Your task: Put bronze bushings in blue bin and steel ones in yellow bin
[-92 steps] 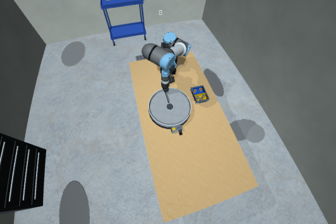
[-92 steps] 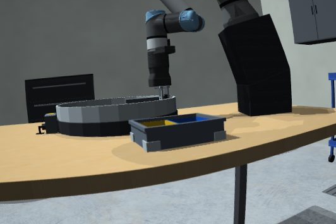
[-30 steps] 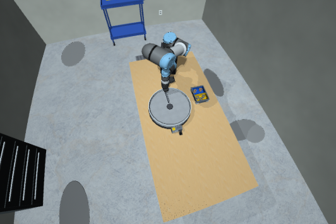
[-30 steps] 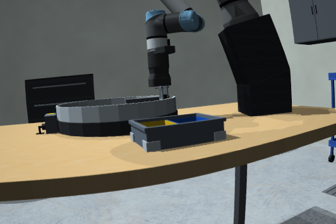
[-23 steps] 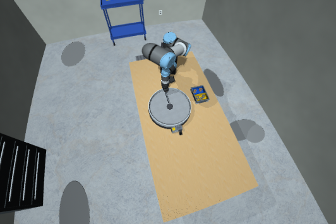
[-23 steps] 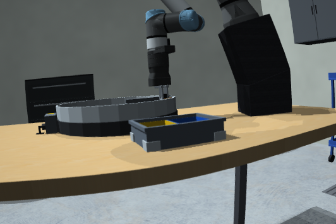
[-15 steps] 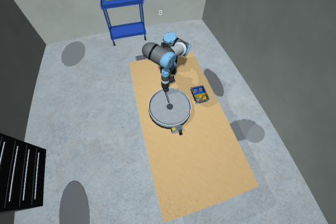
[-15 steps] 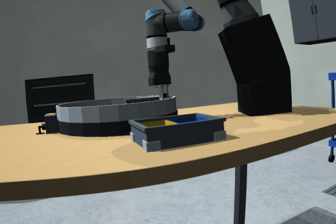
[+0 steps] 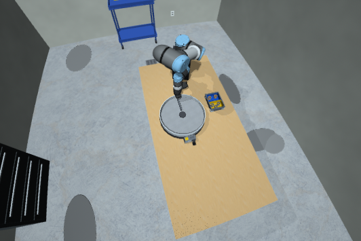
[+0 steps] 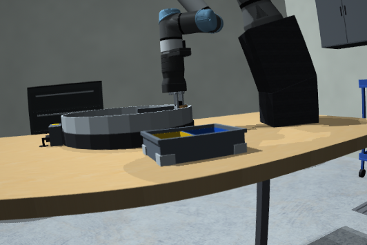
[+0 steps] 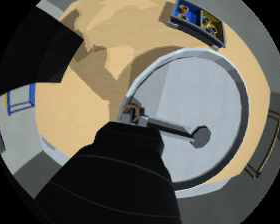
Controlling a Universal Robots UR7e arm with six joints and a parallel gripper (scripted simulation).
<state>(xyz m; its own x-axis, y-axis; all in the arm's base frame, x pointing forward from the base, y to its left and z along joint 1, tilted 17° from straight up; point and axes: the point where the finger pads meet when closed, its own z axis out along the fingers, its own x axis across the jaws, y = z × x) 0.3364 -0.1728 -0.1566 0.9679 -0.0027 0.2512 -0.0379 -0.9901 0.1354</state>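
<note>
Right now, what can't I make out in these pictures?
- The bins' floors: behind the tray's front wall, exterior view.
- The arm's upper parts: cut off by the top edge, exterior view.

Wooden table (image 9: 217, 166) (image 10: 103, 174) (image 11: 66, 120) carries round turntable (image 9: 169, 123) (image 10: 114, 124) (image 11: 245, 107), 1 2-compartment tray (image 9: 211, 109) (image 10: 200, 148) (image 11: 195, 31) beside it.
</note>
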